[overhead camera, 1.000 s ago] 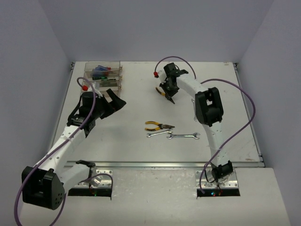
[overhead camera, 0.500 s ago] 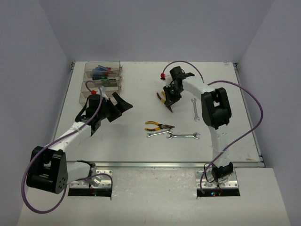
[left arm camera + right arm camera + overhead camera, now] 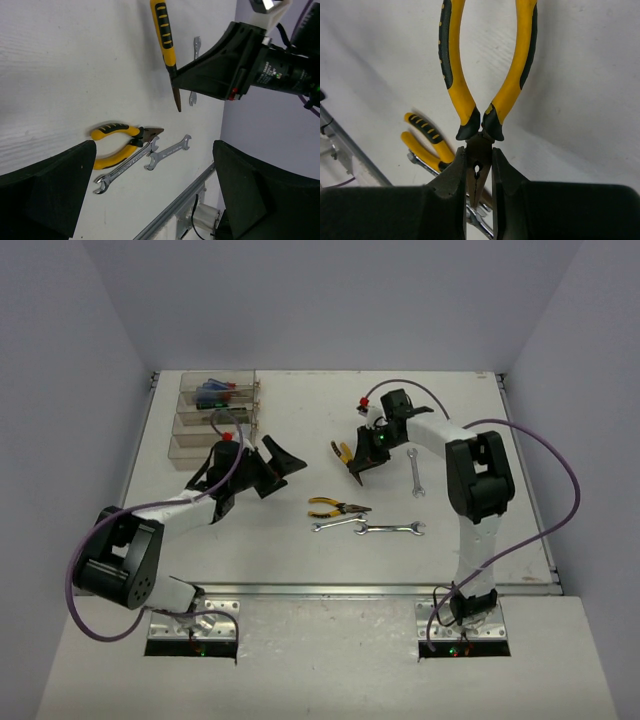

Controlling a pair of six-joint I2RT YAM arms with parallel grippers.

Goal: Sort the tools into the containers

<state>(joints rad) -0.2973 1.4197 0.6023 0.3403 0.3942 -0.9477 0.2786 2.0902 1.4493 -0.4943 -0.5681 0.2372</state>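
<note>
My right gripper [image 3: 362,460] is shut on the metal nose of yellow-handled pliers [image 3: 344,450], holding them above the table behind the middle. In the right wrist view the handles [image 3: 457,75] stick out past my gripper [image 3: 479,175]. A second pair of pliers [image 3: 336,507] lies mid-table, beside two silver wrenches [image 3: 334,525] [image 3: 390,529]. A third wrench [image 3: 415,472] lies further right. My left gripper [image 3: 276,462] hangs open and empty left of the tools, its black fingers [image 3: 50,192] spread wide. The containers [image 3: 192,448] stand at the far left, with screwdrivers [image 3: 212,392] in the far bins.
A metal rail [image 3: 350,588] runs along the table's near edge. Purple cables [image 3: 545,490] loop off both arms. White walls close in the table at the back and on both sides.
My right gripper has carried the pliers a little nearer, uncovering the third wrench. My left arm has swung away from the containers toward the table's middle, still open.
</note>
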